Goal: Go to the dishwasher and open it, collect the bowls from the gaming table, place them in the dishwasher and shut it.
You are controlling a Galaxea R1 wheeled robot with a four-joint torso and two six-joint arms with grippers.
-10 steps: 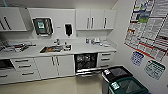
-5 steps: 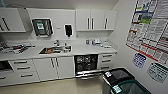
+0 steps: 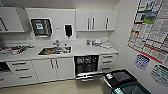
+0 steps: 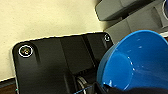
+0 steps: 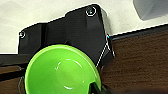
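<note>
The dishwasher [image 3: 86, 65] stands under the white counter ahead, its door [image 3: 89, 75] folded down and the dark inside with wire racks showing. In the left wrist view a blue bowl [image 4: 140, 62] hangs tilted over the robot's dark plate and the pale floor, with my left gripper [image 4: 110, 88] shut on its rim. In the right wrist view a light green bowl [image 5: 62, 70] sits just as large, with my right gripper [image 5: 96, 88] shut on its rim. The gaming table is out of view.
A black bin [image 3: 120, 78] and a green bin [image 3: 131, 89] stand right of the open door, against the wall with posters [image 3: 150, 27]. A sink [image 3: 55, 50] is set in the counter, over white cabinets [image 3: 57, 68]. Pale floor [image 3: 55, 87] runs along the cabinets.
</note>
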